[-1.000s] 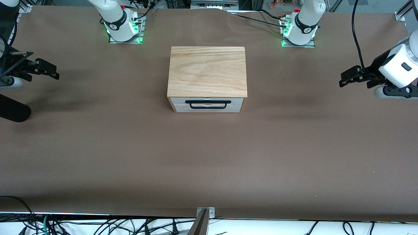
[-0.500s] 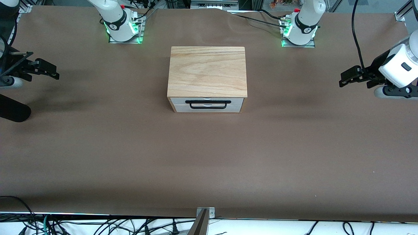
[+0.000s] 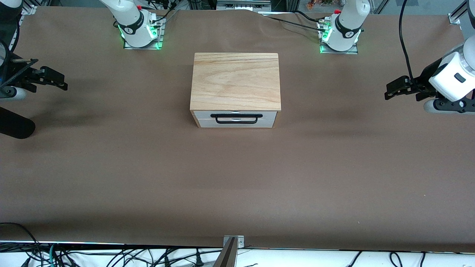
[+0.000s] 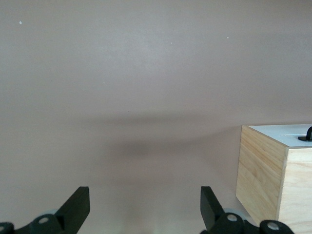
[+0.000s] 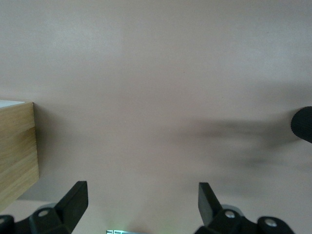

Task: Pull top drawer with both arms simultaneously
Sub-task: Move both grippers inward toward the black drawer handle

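The cabinet [image 3: 235, 79] stands mid-table with a pale wooden top board. Its top drawer [image 3: 203, 115] has a white front and sits shut under that board, with a black bar handle [image 3: 236, 116]. My left gripper [image 3: 392, 89] is open and empty, in the air over the table at the left arm's end, well away from the cabinet. In the left wrist view its fingers [image 4: 78, 208] are spread and the cabinet's side [image 4: 263, 170] shows. My right gripper [image 3: 55, 79] is open and empty over the right arm's end. The right wrist view shows the cabinet's side [image 5: 17, 151].
Brown table cover [image 3: 237, 178] spreads all round the cabinet. A second black handle [image 3: 236, 122] sits just below the top one. The arm bases [image 3: 139, 31] stand with green lights. A black rounded part [image 3: 15, 127] hangs at the right arm's end.
My left arm's wrist has shifted slightly toward the cabinet. The right arm and the drawer have not moved.
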Controlling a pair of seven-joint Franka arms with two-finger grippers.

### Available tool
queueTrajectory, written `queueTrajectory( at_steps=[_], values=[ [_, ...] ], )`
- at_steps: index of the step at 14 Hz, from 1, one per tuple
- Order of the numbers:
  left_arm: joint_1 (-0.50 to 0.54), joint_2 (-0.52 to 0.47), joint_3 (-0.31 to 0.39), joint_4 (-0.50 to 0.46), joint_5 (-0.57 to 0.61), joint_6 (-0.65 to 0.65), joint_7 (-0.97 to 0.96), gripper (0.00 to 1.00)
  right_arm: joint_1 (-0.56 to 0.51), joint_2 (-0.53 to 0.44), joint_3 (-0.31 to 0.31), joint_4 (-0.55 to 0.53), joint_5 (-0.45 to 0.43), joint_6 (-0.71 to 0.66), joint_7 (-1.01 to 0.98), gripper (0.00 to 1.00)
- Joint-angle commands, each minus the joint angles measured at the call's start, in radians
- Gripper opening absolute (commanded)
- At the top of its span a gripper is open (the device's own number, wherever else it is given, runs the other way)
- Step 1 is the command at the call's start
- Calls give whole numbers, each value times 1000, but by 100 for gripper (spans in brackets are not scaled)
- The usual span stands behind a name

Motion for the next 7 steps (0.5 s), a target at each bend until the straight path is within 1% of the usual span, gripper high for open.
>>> queueTrajectory(
  at_steps=[1, 2, 4, 7],
  values=[
    [2, 21, -4, 8, -49, -1, 17, 100, 5, 13, 8, 20, -11, -17, 4, 100],
    [0, 37, -5, 8, -64, -1, 17, 100, 6, 27, 25, 20, -11, -25, 2, 100],
    [-15, 70, -7, 8, -107, -1, 17, 100, 2, 36, 27, 18, 21, -29, 2, 100],
    [-15, 147, -30, 7, -170, -9, 19, 100, 15, 58, 30, 20, 36, -40, 3, 100]
  ],
)
